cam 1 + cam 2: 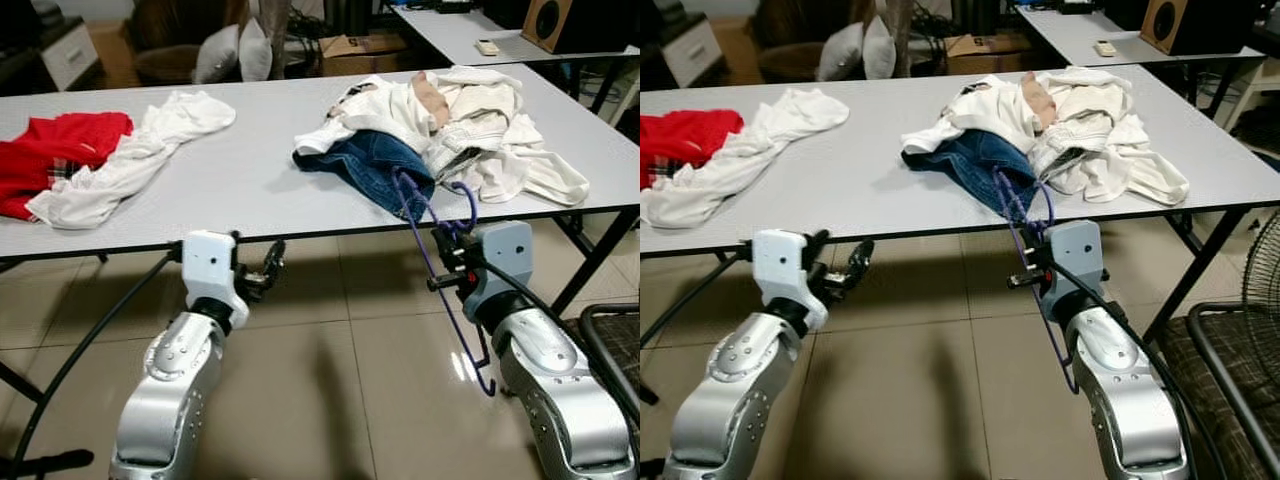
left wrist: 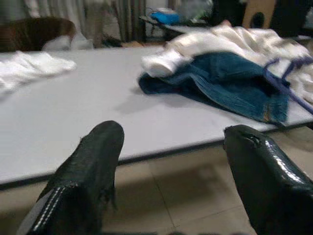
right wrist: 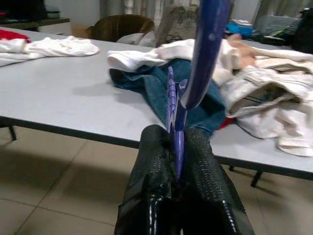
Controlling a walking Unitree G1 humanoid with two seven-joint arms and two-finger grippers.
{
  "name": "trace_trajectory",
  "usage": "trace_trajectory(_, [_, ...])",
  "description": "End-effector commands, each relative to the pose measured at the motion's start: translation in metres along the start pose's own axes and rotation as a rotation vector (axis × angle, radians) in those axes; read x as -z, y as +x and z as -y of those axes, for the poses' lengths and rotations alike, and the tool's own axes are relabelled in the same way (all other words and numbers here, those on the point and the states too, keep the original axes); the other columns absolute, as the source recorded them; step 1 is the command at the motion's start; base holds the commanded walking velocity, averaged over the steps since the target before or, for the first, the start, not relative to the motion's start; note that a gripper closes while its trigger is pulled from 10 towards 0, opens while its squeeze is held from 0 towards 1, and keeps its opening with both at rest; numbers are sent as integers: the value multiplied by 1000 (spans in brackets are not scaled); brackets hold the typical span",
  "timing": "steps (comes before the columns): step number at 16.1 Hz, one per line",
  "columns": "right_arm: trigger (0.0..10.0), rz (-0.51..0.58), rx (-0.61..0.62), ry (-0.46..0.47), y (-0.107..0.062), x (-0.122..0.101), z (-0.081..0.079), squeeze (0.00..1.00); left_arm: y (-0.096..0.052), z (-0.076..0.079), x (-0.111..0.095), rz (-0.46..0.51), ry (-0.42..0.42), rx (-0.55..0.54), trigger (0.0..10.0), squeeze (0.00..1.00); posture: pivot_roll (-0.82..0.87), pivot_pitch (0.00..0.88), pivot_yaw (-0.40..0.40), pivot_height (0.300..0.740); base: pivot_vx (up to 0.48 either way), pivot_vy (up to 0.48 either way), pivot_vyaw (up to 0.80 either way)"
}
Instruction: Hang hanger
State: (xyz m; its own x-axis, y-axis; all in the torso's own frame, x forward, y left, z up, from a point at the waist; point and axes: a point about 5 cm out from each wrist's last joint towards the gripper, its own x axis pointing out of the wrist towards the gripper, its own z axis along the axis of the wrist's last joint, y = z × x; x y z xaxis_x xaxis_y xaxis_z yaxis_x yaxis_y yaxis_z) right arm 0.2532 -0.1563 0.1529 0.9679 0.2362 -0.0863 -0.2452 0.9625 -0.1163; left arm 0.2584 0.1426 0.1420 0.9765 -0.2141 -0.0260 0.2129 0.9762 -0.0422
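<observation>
A thin purple hanger (image 1: 452, 290) hangs at the table's front edge, its upper part lying over the blue jeans (image 1: 372, 162) and its lower end dangling toward the floor. My right gripper (image 1: 447, 262) is shut on the hanger just below the table edge; the right wrist view shows the hanger (image 3: 195, 73) pinched between the black fingers (image 3: 146, 181). My left gripper (image 1: 262, 275) stands open and empty below the front edge, left of the jeans, with its fingers (image 2: 88, 171) spread wide.
The grey table (image 1: 250, 190) carries a heap of white clothes (image 1: 480, 125) behind the jeans, and a white garment (image 1: 140, 155) with a red one (image 1: 50, 150) at the left. A second table (image 1: 470, 35) stands behind. A dark wire frame (image 1: 610, 350) sits at the right.
</observation>
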Motion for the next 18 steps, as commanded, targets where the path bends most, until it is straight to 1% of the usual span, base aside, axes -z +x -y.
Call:
trace_trajectory(1, [10000, 18, -24, -11, 3, -4, -3, 0, 1, -4, -6, 27, 15, -26, 10000, 1000, -144, 0, 71, 740, 0, 0, 0])
trace_trajectory(3, [10000, 20, -38, -12, 6, -5, -5, 0, 2, -8, -7, 41, 6, -56, 10000, 1000, -145, 0, 72, 740, 0, 0, -216])
trace_trajectory(5, [10000, 27, -19, -5, 9, -6, -1, 0, 2, -12, -9, 50, 3, -72, 10000, 1000, -143, 0, 69, 740, 332, 0, -800])
trace_trajectory(7, [10000, 40, -19, -8, 10, -8, 0, 0, 1, -12, -9, 53, 2, -75, 10000, 1000, -144, 0, 67, 740, 426, 0, -681])
trace_trajectory(9, [10000, 49, -16, -7, 11, -10, 0, 0, 1, -13, -9, 54, 4, -75, 10000, 1000, -146, 0, 68, 740, 450, 0, -219])
trace_trajectory(12, [10000, 50, -8, 2, 11, -11, 2, 0, 2, -11, -8, 52, 11, -61, 10000, 1000, -146, 0, 73, 740, 450, 0, -800])
trace_trajectory(15, [10000, 68, -6, 2, 11, -12, 2, 0, 4, -11, -9, 54, 19, -59, 10000, 1000, -146, 0, 76, 740, 454, 0, -556])
trace_trajectory(17, [10000, 87, -17, -38, 11, -15, 1, 0, 6, -17, -11, 64, 28, -99, 10000, 1000, -148, 0, 82, 740, 450, 0, 0])
trace_trajectory(18, [10000, 90, -21, -51, 11, -15, 1, 0, 6, -18, -11, 64, 28, -101, 10000, 1000, -148, 0, 82, 740, 450, 0, 0])
